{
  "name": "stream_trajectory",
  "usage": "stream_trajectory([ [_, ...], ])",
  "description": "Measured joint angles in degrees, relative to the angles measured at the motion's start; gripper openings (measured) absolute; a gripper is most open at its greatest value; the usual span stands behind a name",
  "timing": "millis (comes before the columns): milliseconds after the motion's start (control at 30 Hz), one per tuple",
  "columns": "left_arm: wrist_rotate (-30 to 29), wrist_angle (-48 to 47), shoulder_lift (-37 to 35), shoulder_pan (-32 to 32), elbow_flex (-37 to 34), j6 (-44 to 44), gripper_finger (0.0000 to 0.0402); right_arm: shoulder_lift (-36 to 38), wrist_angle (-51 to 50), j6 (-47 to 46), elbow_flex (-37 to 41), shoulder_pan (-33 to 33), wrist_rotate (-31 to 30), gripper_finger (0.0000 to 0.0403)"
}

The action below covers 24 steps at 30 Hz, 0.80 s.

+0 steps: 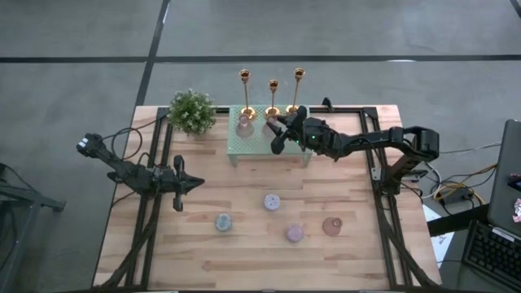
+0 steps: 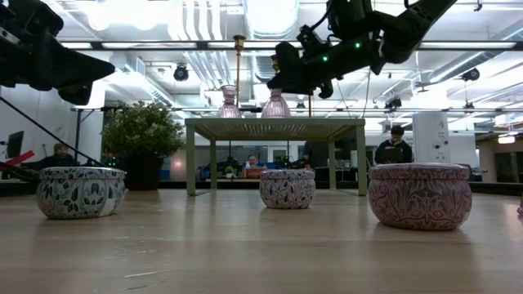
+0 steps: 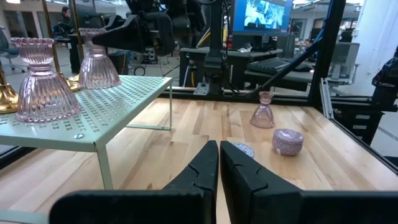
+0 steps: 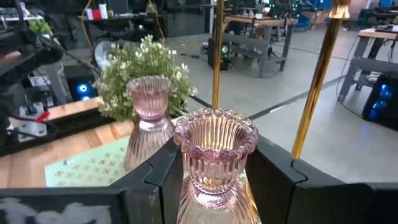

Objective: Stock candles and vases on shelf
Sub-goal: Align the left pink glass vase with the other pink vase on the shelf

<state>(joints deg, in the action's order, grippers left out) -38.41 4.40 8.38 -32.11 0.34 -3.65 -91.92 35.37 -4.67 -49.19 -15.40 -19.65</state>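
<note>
The mint-green shelf (image 1: 244, 146) stands at the table's far middle. One pink ribbed vase (image 1: 243, 126) stands on its base on the mesh top. My right gripper (image 1: 275, 128) is shut on a second vase (image 4: 214, 155), upright just to the right of the first (image 4: 149, 118). A third vase (image 1: 331, 225) and three candles (image 1: 272, 201) (image 1: 223, 221) (image 1: 295, 233) stand on the table nearer the front. My left gripper (image 1: 195, 184) is shut, with nothing in it, and hovers over the table's left part. My right gripper pinches the vase's ribbed upper cup (image 4: 189, 171), below the beaded rim, between its two fingers (image 4: 163, 180). The fingers come nearly level from the table's right side. The vase stands upright with its base (image 2: 275, 114) at the shelf top; whether it rests there I cannot tell.
Three tall gold candlesticks (image 1: 273, 98) stand at the shelf's far edge, right behind the held vase. A leafy potted plant (image 1: 193, 111) stands left of the shelf. The shelf's near right corner (image 1: 297, 150) is bare mesh. People sit in the room beyond the table.
</note>
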Motion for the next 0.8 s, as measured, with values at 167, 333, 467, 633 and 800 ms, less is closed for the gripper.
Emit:
stream_trajectory([
  [167, 0.00, -0.02, 0.00, 0.00, 0.00, 0.02, 0.0021, -0.48, 0.13, 0.11, 0.00, -0.32, -0.03, 0.0143],
  [333, 0.00, -0.06, 0.00, -0.01, 0.00, 0.02, 0.0021, -1.26, 0.23, -0.57, 0.00, -0.74, 0.03, 0.0144],
  [467, 0.00, -0.08, 0.00, 0.00, 0.00, 0.02, 0.0021, -1.94, 0.42, -0.48, 0.00, -0.95, -0.01, 0.0144],
  [633, 0.00, -0.08, 0.00, 0.01, 0.00, 0.02, 0.0021, -1.94, 0.48, -0.39, 0.00, -1.02, 0.01, 0.0144],
  [800, 0.00, -0.10, 0.00, -0.01, 0.00, 0.02, 0.0021, -1.94, 0.49, -0.33, 0.00, -1.02, 0.01, 0.0144],
])
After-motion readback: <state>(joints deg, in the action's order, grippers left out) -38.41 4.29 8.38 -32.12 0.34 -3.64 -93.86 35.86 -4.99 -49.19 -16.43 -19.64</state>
